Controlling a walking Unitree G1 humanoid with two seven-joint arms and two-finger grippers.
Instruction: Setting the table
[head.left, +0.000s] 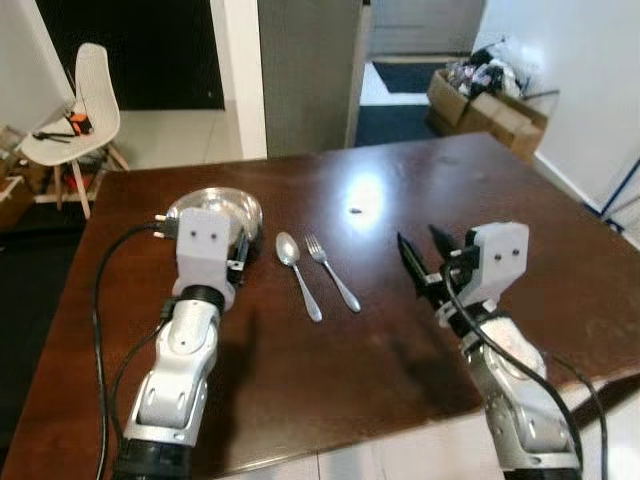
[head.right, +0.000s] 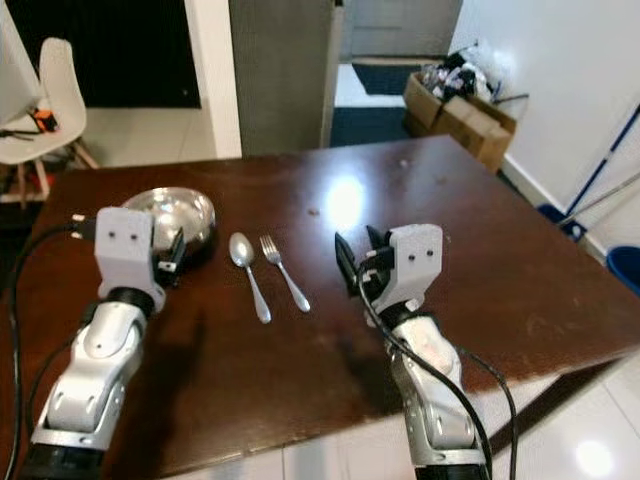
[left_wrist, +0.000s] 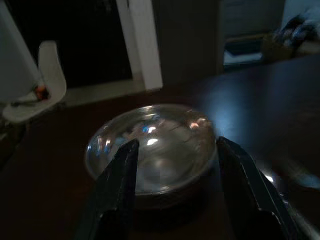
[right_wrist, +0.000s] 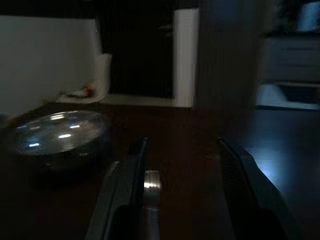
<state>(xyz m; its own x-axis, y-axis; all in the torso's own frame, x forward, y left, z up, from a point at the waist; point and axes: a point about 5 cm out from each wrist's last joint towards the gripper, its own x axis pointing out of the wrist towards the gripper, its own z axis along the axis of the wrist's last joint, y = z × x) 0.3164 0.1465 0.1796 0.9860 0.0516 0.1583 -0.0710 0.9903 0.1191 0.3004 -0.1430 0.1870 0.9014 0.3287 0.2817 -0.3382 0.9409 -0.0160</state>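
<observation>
From the head views, a shiny metal bowl (head.left: 222, 210) sits on the brown table (head.left: 400, 190) with a spoon (head.left: 296, 260) and a fork (head.left: 331, 271) side by side just to its right, so I think most of the setting is laid out. In the left wrist view, the left gripper (left_wrist: 175, 170) is spread wide and empty, close to the bowl's near side. In the right wrist view, the right gripper (right_wrist: 180, 175) is also wide apart and holds nothing, low over the table right of the fork.
</observation>
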